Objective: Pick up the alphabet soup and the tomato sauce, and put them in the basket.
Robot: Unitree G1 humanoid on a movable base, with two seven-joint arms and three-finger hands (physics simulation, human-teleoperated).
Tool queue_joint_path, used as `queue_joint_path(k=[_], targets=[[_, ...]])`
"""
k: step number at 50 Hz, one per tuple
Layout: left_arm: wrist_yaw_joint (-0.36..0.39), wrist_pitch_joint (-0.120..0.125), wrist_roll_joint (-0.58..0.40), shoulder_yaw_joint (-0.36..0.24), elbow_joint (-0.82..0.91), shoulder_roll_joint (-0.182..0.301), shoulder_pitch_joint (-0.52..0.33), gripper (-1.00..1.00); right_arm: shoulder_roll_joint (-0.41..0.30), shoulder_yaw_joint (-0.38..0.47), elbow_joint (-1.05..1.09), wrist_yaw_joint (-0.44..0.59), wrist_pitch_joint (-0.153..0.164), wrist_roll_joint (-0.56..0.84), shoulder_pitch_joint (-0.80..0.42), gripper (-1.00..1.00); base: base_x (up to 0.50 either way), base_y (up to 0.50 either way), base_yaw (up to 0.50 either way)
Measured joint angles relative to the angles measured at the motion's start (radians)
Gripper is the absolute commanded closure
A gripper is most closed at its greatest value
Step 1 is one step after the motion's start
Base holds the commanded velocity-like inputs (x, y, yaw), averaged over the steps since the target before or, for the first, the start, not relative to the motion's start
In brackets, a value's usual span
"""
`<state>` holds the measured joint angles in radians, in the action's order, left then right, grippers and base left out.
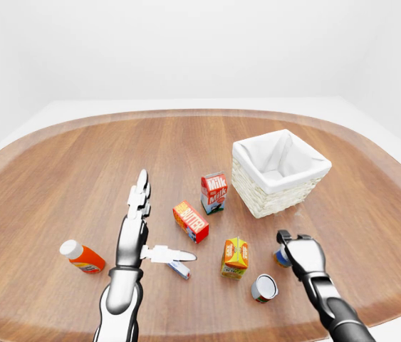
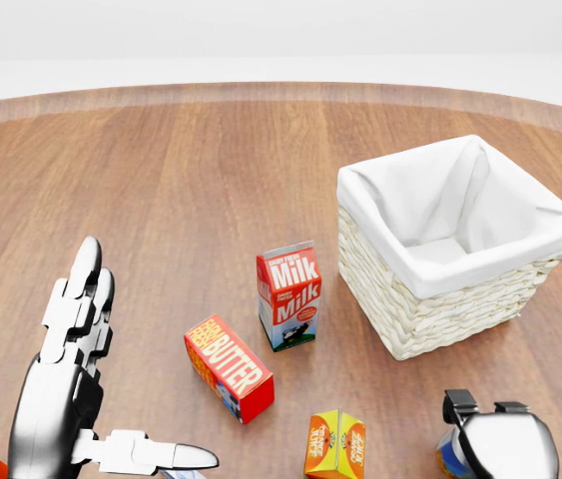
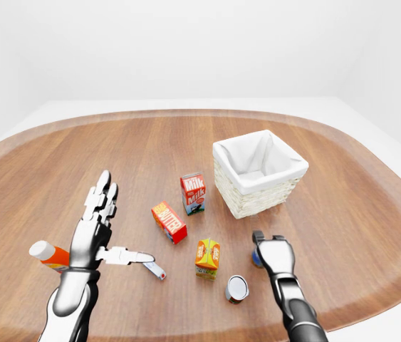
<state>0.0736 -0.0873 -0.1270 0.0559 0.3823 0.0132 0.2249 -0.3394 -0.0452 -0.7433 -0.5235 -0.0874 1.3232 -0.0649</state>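
Right robot hand, lower right of the left-eye view: I see its fingers curled round an upright can, blue label, long axis vertical, standing on the worktop. Which can it is I cannot tell. A second can stands upright just left of it, its silver top facing the camera. Left robot hand hangs wide open, holding nothing, at lower left. Basket sits upper right of the cans, well apart.
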Motion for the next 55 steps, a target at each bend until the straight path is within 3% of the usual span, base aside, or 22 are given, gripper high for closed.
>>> queue_joint_path(k=[19,32,55], targets=[[0.000,0.000,0.002,-0.001,0.003,0.000,-0.001,-1.00,0.008,0.023,0.115,0.000,0.000,-0.049,0.064,1.00,0.00,0.00,0.00],[0.000,0.000,0.005,-0.004,0.005,-0.001,-0.005,-1.00,0.045,0.142,0.403,0.030,0.000,-0.156,0.174,1.00,0.00,0.00,0.00],[0.001,0.000,0.002,-0.001,0.000,0.000,-0.001,-1.00,0.177,0.347,0.795,0.216,0.000,-0.411,0.283,1.00,0.00,0.00,0.00]])
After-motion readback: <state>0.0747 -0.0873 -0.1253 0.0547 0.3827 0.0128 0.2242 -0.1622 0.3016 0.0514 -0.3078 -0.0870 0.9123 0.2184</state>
